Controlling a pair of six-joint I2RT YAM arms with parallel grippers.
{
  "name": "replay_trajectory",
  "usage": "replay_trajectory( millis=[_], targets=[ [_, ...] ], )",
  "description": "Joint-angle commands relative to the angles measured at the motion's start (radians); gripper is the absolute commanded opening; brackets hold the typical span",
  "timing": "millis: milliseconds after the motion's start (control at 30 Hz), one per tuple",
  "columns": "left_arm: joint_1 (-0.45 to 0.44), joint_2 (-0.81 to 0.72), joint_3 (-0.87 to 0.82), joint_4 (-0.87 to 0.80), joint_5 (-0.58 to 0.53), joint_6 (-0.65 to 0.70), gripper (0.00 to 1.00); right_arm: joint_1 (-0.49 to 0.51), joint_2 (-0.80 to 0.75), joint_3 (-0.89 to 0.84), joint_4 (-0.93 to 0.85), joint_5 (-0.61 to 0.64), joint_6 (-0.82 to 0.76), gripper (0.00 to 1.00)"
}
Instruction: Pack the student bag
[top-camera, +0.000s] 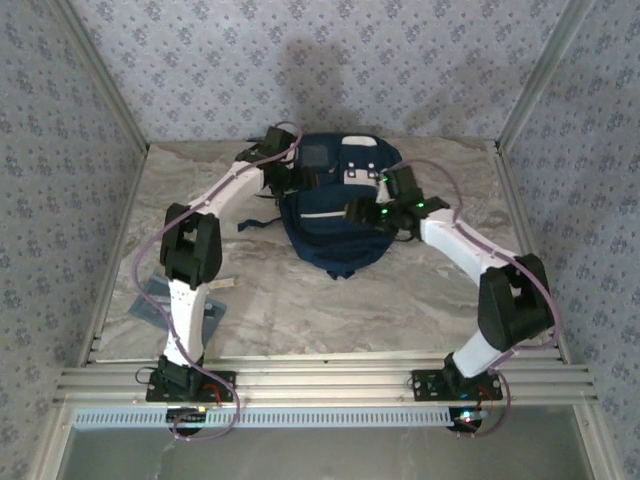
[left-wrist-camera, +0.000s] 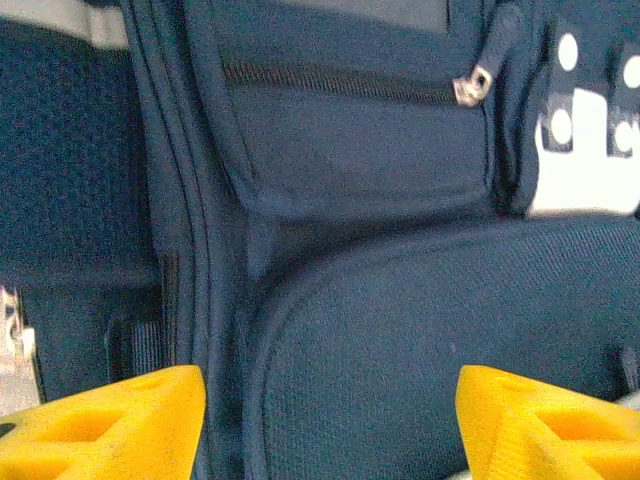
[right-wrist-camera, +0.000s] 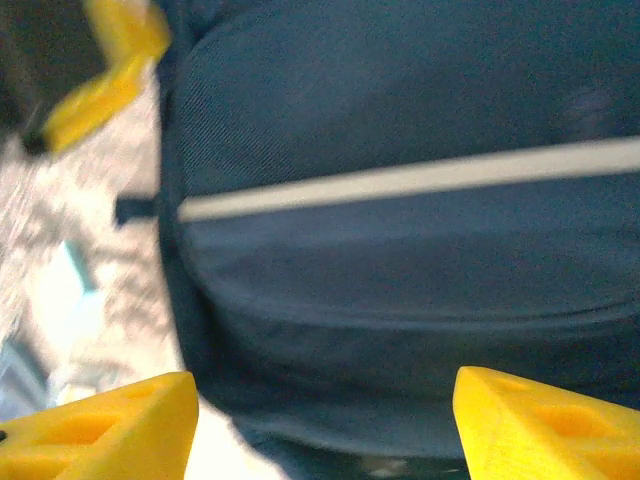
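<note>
Your student bag (top-camera: 335, 215) lies on the table (top-camera: 300, 300) toward the back wall, its top partly covered by both wrists. The left gripper (left-wrist-camera: 328, 385) and right gripper (right-wrist-camera: 322, 385) hang spread over navy fabric, pinching nothing (the right wrist view is blurred).

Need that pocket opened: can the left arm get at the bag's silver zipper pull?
Probably yes: the left claw hangs open over the student bag, with the zipper pull exposed ahead and nothing between.
</note>
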Motion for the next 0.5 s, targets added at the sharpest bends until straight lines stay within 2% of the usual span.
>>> replay_trajectory(
  millis=[0,100,200,333,467],
  targets=[
    [-0.040,-0.099,-0.034,-0.008,-0.013,0.031,0.68,-0.094,-0.007,-0.038,-0.061,0.104,-0.083,0.70],
    [-0.083,-0.115,-0.033,-0.029,-0.016,0.052,0.68,-0.159,0.045,-0.053,-0.037,0.163,-0.109,0.67],
    [-0.137,-0.105,0.001,-0.064,-0.048,0.084,0.68,-0.177,0.111,-0.057,-0.014,0.197,-0.121,0.57],
    [-0.202,-0.062,0.063,-0.127,-0.094,0.129,0.67,-0.164,0.183,-0.071,0.033,0.114,-0.088,0.38],
    [-0.230,-0.013,0.125,-0.147,-0.096,0.141,0.67,-0.110,0.184,-0.106,0.039,0.094,-0.056,0.29]
  ],
)
